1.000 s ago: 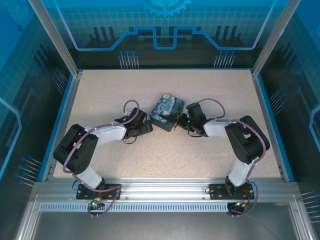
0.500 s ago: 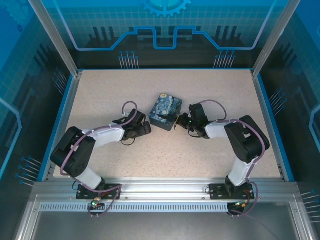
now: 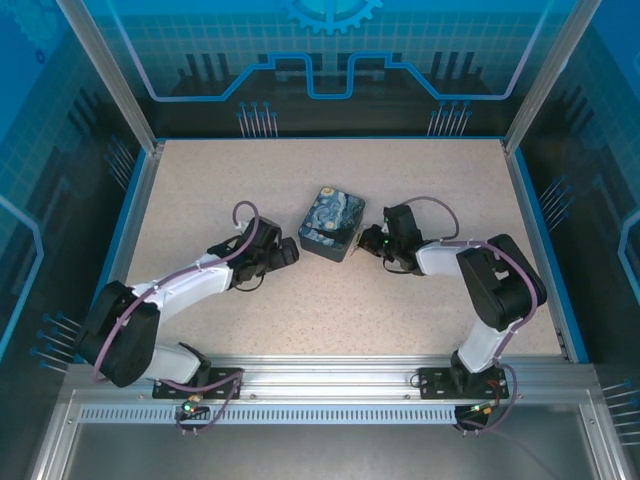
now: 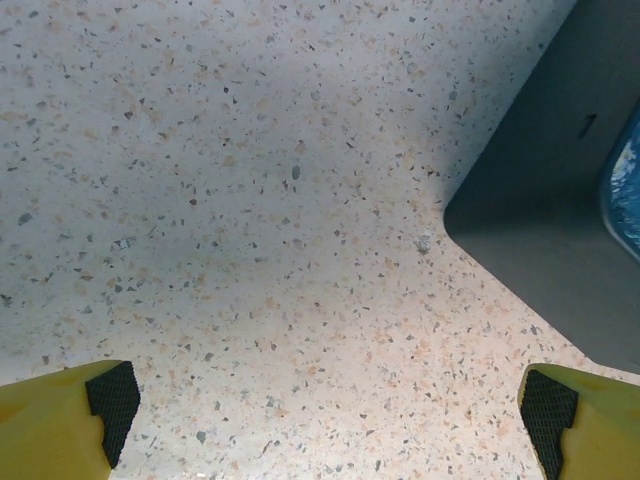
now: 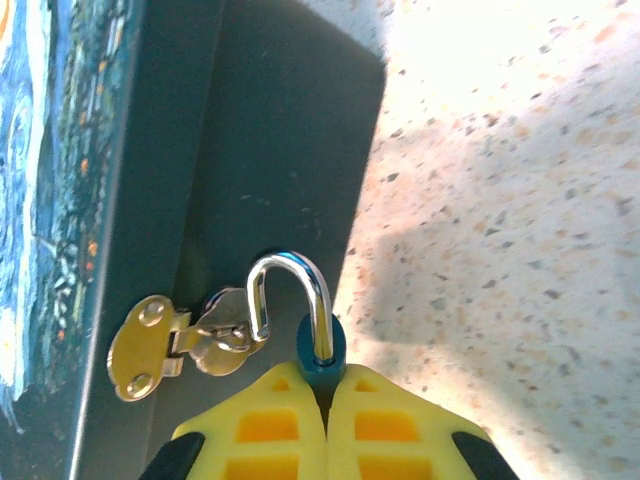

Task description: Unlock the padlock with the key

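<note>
Bare speckled beige tabletop point(image 3: 420, 180) lies open behind and before the black-sided blue box with starry print point(image 3: 330, 222); the left pincer point(image 4: 328, 410) straddles clear surface, the box's wall close ahead.

The left arm stretches low and forward, the left gripper point(image 4: 330, 400) spread wide. The right gripper point(image 5: 327, 398) is pinched closed.

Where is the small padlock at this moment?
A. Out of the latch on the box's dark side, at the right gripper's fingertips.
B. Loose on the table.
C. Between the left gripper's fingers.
A: in the right wrist view the padlock has its silver loop out of the latch on the box, and its blue body sits at the tips of the shut right gripper.
</note>
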`<state>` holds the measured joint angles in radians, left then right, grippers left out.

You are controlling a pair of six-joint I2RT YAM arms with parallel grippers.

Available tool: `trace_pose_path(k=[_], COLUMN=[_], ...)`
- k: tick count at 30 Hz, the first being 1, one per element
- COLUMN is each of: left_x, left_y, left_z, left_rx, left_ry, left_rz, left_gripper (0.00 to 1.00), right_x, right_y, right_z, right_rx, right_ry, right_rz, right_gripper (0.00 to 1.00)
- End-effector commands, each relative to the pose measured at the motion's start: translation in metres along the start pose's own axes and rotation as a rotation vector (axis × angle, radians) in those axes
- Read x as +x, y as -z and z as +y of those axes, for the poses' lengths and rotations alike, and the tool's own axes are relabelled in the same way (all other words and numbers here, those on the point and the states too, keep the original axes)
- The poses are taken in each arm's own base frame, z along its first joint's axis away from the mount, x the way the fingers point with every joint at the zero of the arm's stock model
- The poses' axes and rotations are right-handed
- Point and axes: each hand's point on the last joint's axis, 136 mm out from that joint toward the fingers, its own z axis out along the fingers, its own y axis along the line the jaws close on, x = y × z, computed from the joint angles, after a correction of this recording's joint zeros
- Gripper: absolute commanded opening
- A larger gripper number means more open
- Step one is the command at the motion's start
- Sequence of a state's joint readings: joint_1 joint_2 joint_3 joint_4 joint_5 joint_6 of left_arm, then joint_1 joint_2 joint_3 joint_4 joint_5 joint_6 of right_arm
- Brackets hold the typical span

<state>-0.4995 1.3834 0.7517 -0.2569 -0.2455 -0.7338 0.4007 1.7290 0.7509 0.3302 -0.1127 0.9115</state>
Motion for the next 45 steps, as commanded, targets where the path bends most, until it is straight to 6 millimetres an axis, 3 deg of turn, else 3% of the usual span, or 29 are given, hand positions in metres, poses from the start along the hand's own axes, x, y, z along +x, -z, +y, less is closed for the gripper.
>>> trace_pose_path(k=[1, 6, 12, 28, 32, 36, 41, 45], left_x=[0.001, 0.001, 0.0, -0.008, -0.013, -0.02, -0.032, -0.047], left_y=[0.007, 0.008, 0.012, 0.033, 0.043, 0.055, 0.071, 0.084], left_z=[0.002, 0.002, 0.004, -0.002, -0.003, -0.001, 0.005, 0.017], left_rx=[0.0, 0.0, 0.0, 0.027, 0.029, 0.022, -0.008, -0.068], left_ry=[0.002, 0.001, -0.003, -0.047, -0.058, -0.07, -0.082, -0.095], left_rz=[0.013, 0.013, 0.004, -0.013, -0.028, -0.051, -0.093, -0.154], left_gripper=[0.99, 0.99, 0.99, 0.99, 0.99, 0.99, 0.99, 0.99], right_x=[-0.011, -0.017, -0.025, -0.022, -0.021, -0.019, -0.028, -0.048], right_y=[0.009, 0.006, 0.015, 0.053, 0.068, 0.091, 0.131, 0.175], right_z=[0.0, 0.006, -0.006, -0.097, -0.111, -0.124, -0.125, -0.111], right_rx=[-0.021, -0.068, -0.055, 0.087, 0.103, 0.151, 0.191, 0.248], right_ry=[-0.002, -0.027, -0.068, -0.205, -0.233, -0.26, -0.258, -0.182], right_rz=[-0.032, -0.047, -0.067, -0.051, -0.068, -0.082, -0.167, -0.266], right_gripper=[0.0, 0.0, 0.0, 0.02, 0.21, 0.61, 0.97, 1.0])
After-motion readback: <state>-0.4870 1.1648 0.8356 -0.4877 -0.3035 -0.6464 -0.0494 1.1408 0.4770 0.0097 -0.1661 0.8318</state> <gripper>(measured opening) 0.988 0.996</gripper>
